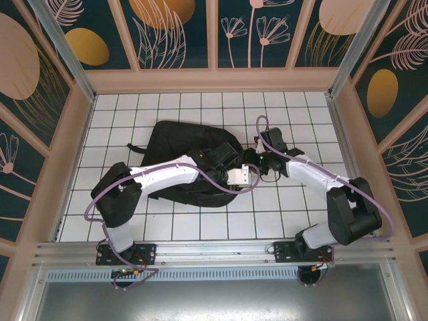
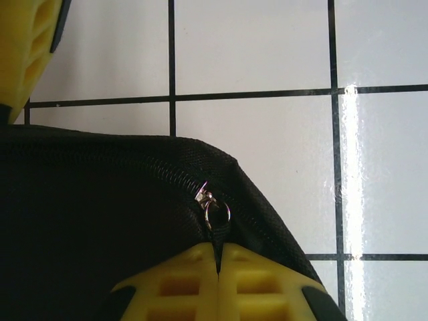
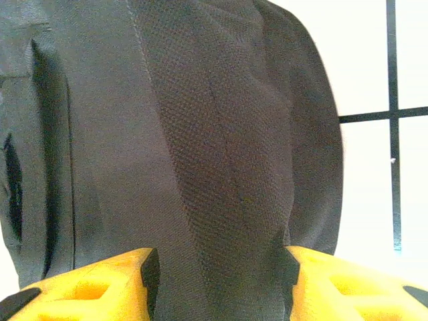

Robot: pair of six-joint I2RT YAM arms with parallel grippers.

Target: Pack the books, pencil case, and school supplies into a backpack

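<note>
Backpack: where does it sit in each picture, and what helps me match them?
Top external: the backpack lies in the middle of the table.
Left wrist: lower left, its zip pull pinched by the left tool.
Right wrist: left and centre, fabric bunched inside the right tool.
Shared landmark: the white tabletop with dark grid lines.

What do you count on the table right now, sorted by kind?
backpack: 1
zip pull: 1
grippers: 2, the left gripper shut on the zip pull, the right gripper with a fold of the backpack between its fingers
Total: 4
</note>
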